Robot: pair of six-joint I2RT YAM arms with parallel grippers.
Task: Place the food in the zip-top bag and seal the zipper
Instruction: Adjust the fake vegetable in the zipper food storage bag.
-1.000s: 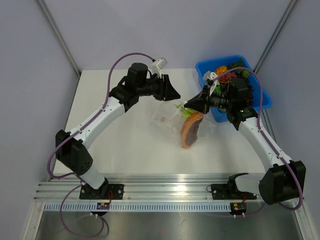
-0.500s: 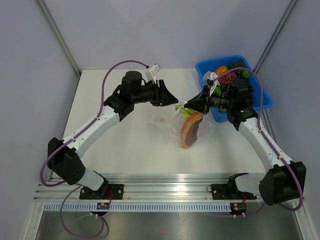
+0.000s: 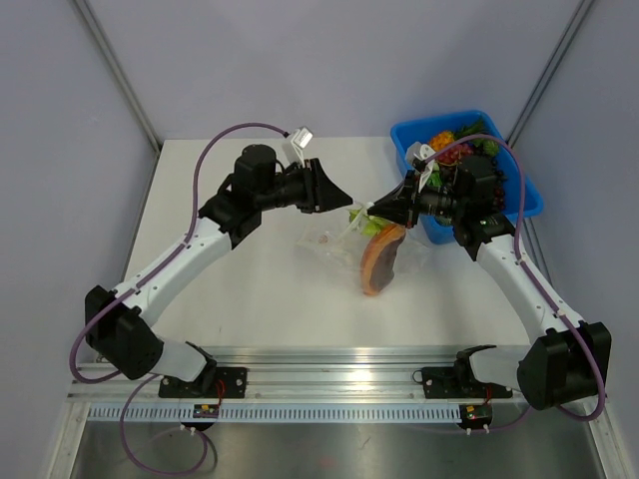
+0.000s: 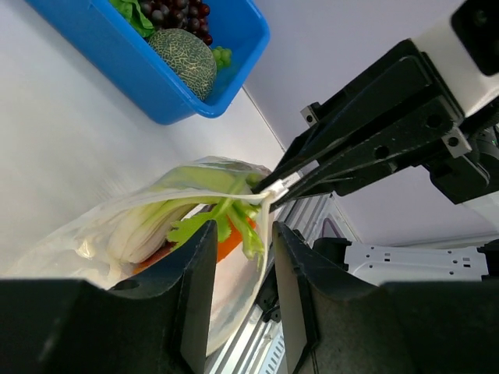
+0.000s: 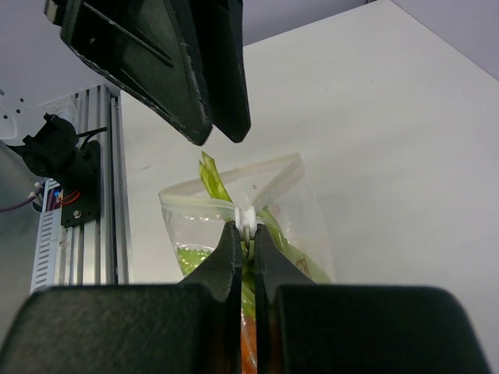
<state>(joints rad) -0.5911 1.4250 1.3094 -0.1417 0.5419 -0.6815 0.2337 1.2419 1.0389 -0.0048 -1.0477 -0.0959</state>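
Observation:
The clear zip-top bag (image 3: 329, 236) lies mid-table with the white-stalked leek (image 4: 152, 222) and the orange and dark red piece (image 3: 380, 257) inside; green leaves stick out of its mouth (image 5: 209, 178). My right gripper (image 3: 372, 212) is shut on the small white slider of the zipper (image 5: 246, 216) at the bag's mouth and holds that edge up. My left gripper (image 3: 342, 195) is open just above and left of the mouth. In the left wrist view the leek leaves and bag edge show through the gap of the left gripper (image 4: 243, 234).
A blue plastic bin (image 3: 522, 190) stands at the back right behind the right wrist, holding dark grapes (image 4: 181, 11), a round green head (image 4: 182, 59) and other produce. The aluminium rail (image 3: 329, 364) runs along the near edge.
The left arm's elbow and lower links have swung left and its wrist has turned, while its gripper stays by the bag's mouth. The right arm and bag have not moved.

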